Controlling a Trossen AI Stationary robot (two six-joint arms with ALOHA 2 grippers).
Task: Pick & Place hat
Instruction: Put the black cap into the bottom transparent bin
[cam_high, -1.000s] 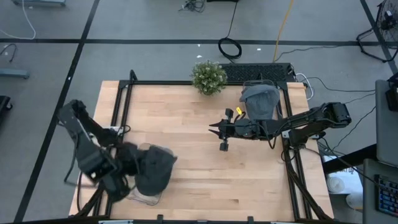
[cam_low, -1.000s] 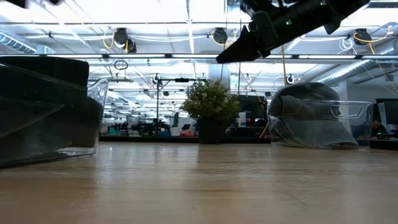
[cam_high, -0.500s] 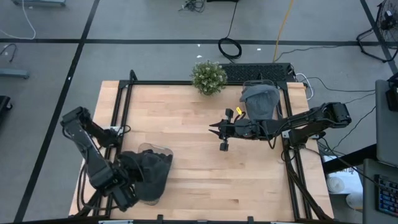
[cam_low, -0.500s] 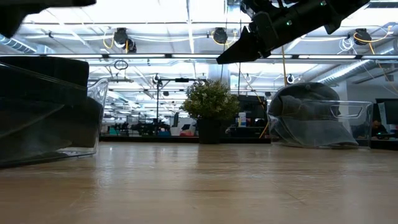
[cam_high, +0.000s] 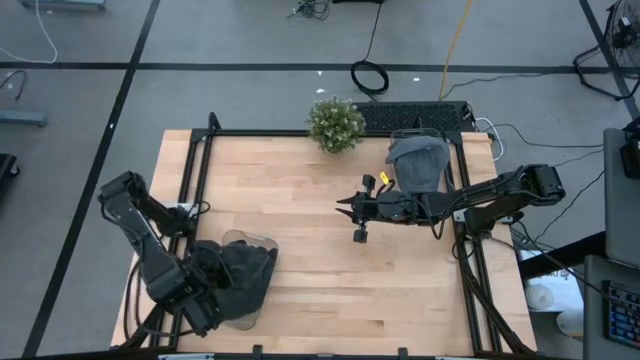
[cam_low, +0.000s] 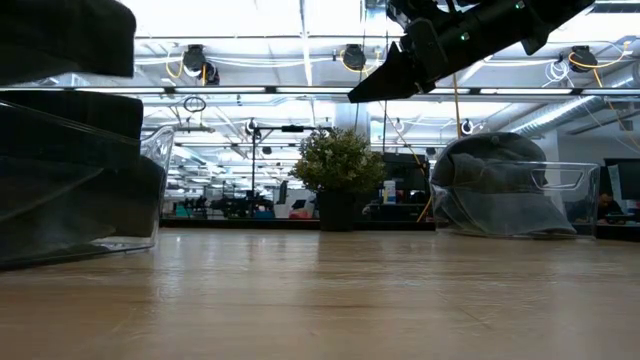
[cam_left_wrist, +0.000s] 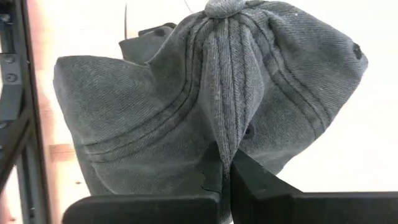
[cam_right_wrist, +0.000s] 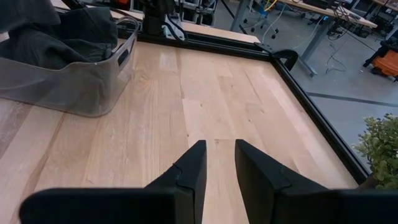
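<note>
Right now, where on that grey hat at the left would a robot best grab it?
Probably where the left gripper already pinches it: a fold of soft crown fabric on the grey hat, taken from above. The crown lies crumpled over the clear bin, offering a ridge to the jaws.

An open-plan robotics lab: exposed ceiling ducts (cam_low: 560, 105) and strip lights, distant desks with monitors (cam_low: 400, 195), cables (cam_high: 370, 75) on grey floor at twelve o'clock beyond the framed wooden workbench (cam_high: 320, 250).
</note>
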